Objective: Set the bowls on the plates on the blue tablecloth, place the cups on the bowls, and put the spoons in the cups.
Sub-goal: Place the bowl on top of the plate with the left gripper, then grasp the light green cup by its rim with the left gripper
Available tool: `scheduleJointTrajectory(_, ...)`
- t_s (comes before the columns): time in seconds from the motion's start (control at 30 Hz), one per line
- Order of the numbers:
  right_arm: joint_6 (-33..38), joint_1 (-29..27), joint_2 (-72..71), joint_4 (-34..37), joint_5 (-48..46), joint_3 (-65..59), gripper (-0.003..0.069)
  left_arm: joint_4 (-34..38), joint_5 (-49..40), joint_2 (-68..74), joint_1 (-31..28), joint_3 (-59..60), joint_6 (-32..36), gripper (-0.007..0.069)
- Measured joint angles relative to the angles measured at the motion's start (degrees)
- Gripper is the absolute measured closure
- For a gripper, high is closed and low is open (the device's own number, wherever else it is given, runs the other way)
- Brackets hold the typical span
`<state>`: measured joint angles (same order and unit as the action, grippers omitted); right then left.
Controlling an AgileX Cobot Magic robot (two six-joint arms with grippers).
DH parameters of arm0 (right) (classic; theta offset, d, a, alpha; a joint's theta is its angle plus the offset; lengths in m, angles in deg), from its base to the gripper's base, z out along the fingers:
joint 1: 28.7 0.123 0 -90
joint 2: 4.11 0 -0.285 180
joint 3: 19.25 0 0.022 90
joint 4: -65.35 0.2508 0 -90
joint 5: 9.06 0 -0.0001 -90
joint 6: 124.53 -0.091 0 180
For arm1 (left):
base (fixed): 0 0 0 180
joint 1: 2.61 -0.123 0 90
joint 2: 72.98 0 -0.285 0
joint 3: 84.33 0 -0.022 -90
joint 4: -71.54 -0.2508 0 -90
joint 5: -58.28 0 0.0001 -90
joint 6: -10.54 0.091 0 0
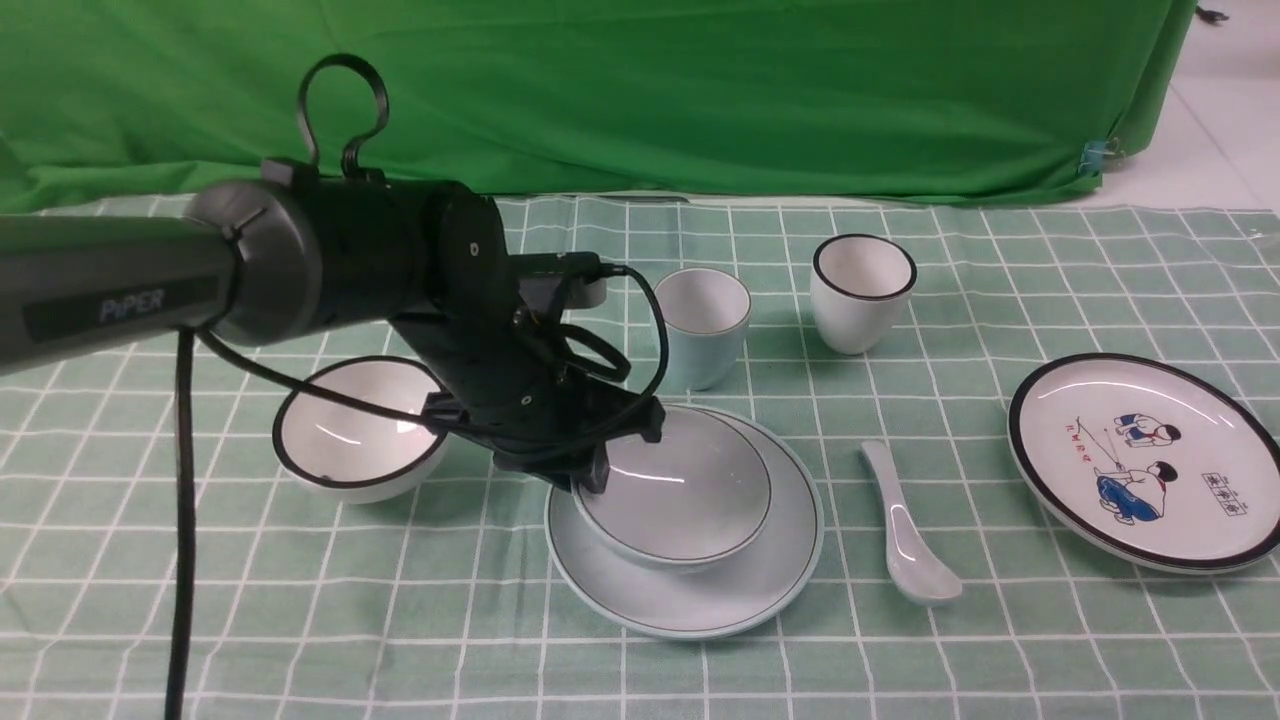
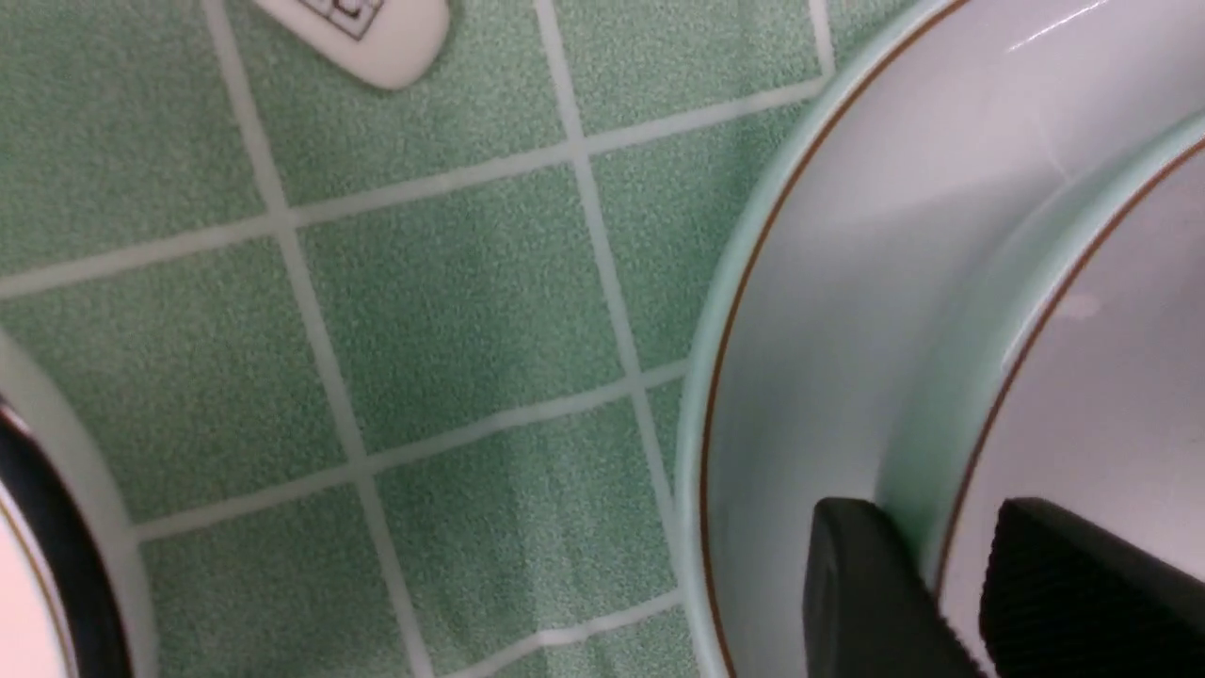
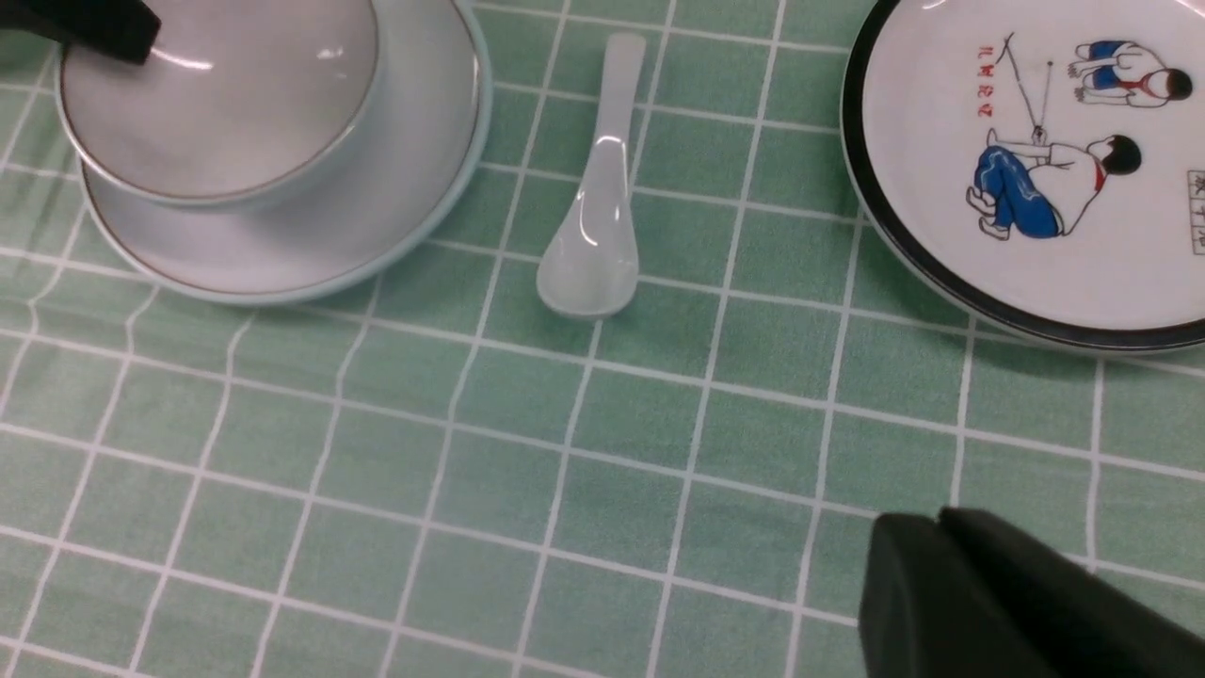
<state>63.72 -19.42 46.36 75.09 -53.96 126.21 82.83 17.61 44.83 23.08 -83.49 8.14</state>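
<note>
Reaches in from the left with the left arm (image 1: 120, 280), forearm near level, wrist (image 1: 470, 330) bent steeply down and forward. Carries the left gripper (image 2: 941, 527) pointed down, jaws standing a little apart. Holds the right gripper (image 3: 927, 532) aloft, tilted forward, fingers pressed flat together, seen only from its own wrist.

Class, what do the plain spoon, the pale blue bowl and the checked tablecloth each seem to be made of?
The plain spoon is probably glazed white ceramic: glossy, with sharp highlights. The pale blue bowl looks like glazed ceramic too: smooth shine, thin dark rim line. The tablecloth seems matt woven fabric: it wrinkles and looks grainy up close.
</note>
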Motion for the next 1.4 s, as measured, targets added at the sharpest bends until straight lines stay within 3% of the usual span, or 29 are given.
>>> scheduleJointTrajectory(0.13,0.0,0.0,0.0,0.0,0.06,0.0,0.0603,-0.65,-1.64,-1.03,0.0,-3.01,0.31,0.0221)
scheduleJointTrajectory(0.3,0.0,0.0,0.0,0.0,0.17,0.0,0.0603,-2.85,-2.8,-1.75,0.0,-11.91,-0.8,0.0106)
scheduleJointTrajectory(0.7,0.0,0.0,0.05,0.0,0.17,-0.02,0.0594,-10.59,-2.54,14.07,0.0,-33.96,-7.24,0.0092)
scheduleJointTrajectory(1.03,0.0,0.0,0.04,0.0,0.12,-0.02,0.0589,-10.85,-2.66,22.44,0.0,-38.57,-9.64,0.0094)
scheduleJointTrajectory(1.13,0.0,0.0,0.04,0.0,0.12,-0.02,0.0589,-10.79,-2.66,23.21,0.0,-38.57,-9.77,0.0145)
scheduleJointTrajectory(1.17,0.0,0.0,0.04,0.0,0.12,-0.02,0.0589,-10.79,-2.66,23.33,0.0,-38.63,-9.77,0.0242)
scheduleJointTrajectory(1.2,0.0,0.0,0.04,0.0,0.12,-0.02,0.0589,-10.79,-2.66,23.33,0.0,-38.63,-9.77,0.0242)
scheduleJointTrajectory(1.23,0.0,0.0,0.04,0.0,0.12,-0.02,0.0589,-10.88,-2.9,23.27,0.0,-38.75,-9.83,0.037)
scheduleJointTrajectory(1.27,0.0,0.0,0.04,0.0,0.12,-0.02,0.0589,-10.89,-2.96,23.21,0.0,-38.76,-9.83,0.0406)
scheduleJointTrajectory(1.3,0.0,0.0,0.04,0.0,0.12,-0.02,0.0589,-11.74,-4.48,22.89,0.0,-39.42,-9.83,0.0522)
scheduleJointTrajectory(1.4,0.0,0.0,0.04,0.0,0.02,-0.02,0.0589,-12.39,-7.89,20.94,0.0,-41.27,-9.02,0.058)
